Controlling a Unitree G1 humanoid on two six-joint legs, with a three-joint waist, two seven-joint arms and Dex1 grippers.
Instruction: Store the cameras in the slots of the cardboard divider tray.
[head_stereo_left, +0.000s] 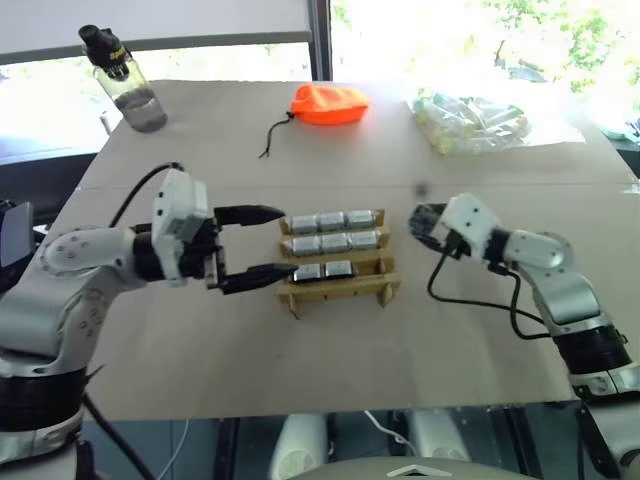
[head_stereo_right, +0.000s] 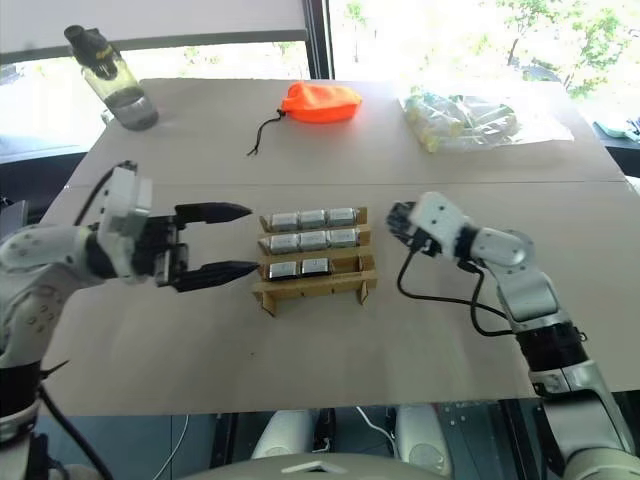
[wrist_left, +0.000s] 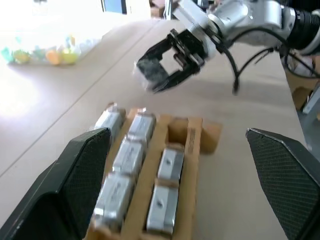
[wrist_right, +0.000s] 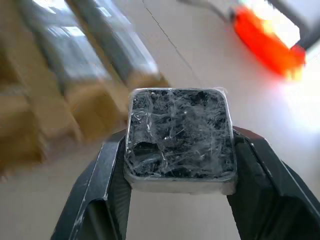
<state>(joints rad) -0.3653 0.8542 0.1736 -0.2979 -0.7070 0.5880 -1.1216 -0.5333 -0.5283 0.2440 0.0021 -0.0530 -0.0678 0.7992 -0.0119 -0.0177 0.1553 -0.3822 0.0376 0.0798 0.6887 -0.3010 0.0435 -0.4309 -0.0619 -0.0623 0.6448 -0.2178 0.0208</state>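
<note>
Eight cameras (head_stereo_left: 322, 244) sit in the cardboard divider tray (head_stereo_left: 338, 291) mid-worktop: three, three, two. A ninth camera (wrist_right: 179, 137) is clamped in the right gripper (wrist_right: 180, 165) beside the tray; the left gripper (head_stereo_left: 262, 246) has jaws wide apart.

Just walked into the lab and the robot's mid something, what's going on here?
The robot is filling a cardboard divider tray with cameras. The two back rows hold three each, and the front row holds two with one slot free. The right gripper, off the tray's right end, is shut on another camera, black face showing. The left gripper sits at the tray's left end, jaws wide open around nothing.
</note>
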